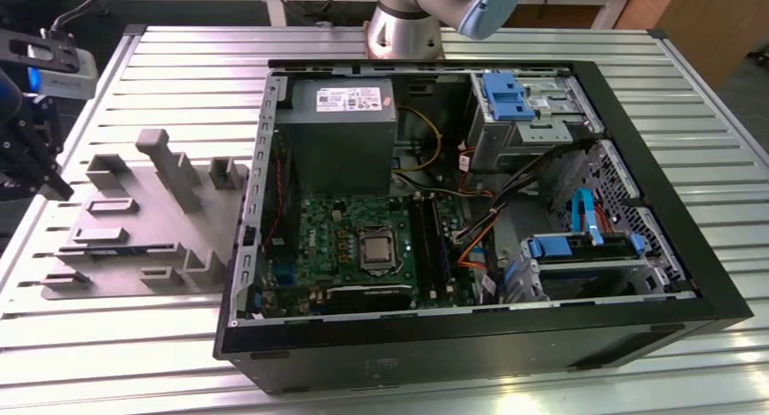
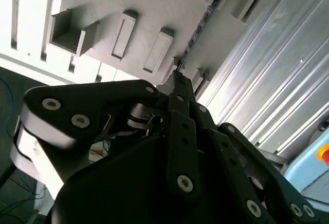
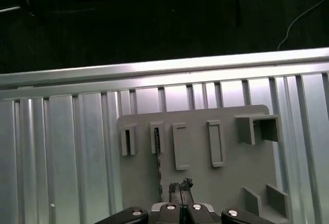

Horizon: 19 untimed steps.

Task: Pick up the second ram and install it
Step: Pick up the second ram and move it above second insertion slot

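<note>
Gripper (image 1: 42, 176): fingers drawn together, holding nothing; it hangs at the left edge of the exterior view.
Ram (image 1: 121, 249): stands on edge in a grey holder (image 1: 180, 280), lower left of that frame.
Bearing: the ram is lower in frame than the gripper, toward the exterior view's right. Its long axis points at the computer case (image 1: 481, 343).

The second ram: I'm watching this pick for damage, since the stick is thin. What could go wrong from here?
1. The second ram stands on edge in a narrow slot of the gray holder. The gripper looks off its line in the first wrist view, so it might strike the slot wall.
2. Loose cables lie beside the motherboard and could snag it.
</note>
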### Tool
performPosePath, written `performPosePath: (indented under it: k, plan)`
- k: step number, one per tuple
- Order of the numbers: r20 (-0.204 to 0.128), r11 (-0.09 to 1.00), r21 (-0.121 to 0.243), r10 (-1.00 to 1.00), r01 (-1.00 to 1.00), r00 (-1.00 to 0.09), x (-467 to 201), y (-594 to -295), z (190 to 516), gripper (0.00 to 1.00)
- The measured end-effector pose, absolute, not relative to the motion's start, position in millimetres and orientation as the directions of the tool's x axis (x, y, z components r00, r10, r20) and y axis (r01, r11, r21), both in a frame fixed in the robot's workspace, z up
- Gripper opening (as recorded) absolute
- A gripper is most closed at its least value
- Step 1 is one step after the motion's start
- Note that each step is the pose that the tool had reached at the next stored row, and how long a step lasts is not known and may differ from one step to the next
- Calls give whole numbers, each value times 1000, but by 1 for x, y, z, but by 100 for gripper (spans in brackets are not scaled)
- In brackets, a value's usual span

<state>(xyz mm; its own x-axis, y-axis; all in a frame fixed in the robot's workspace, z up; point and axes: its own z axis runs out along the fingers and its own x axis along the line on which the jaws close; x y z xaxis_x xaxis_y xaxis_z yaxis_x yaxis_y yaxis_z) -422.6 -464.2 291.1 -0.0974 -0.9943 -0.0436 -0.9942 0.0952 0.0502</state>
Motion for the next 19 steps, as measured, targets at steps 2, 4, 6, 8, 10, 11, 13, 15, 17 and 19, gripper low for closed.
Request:
performPosePath:
  k: [2,4,6,8,10,11,13,15,17,19]
  plan:
    - [-43,76,50,-996,-996,-78,-423,-464,291,11]
    - [-43,75,50,-996,-996,-78,-423,-464,291,11]
    - [-44,75,50,-996,-996,-78,-423,-464,291,11]
    - [-44,76,50,-996,-996,-78,-423,-464,290,11]
    - [-44,80,50,-996,-996,-82,-423,-464,288,11]
    - [-44,83,50,-995,-995,-86,-423,-464,287,11]
    - [-44,97,50,-994,-994,-99,-423,-465,285,11]
    - [-44,114,50,-992,-992,-117,-423,-465,283,11]
    - [-44,130,50,-990,-990,-132,-422,-465,281,11]
    - [-44,142,50,-989,-989,-144,-422,-465,279,11]
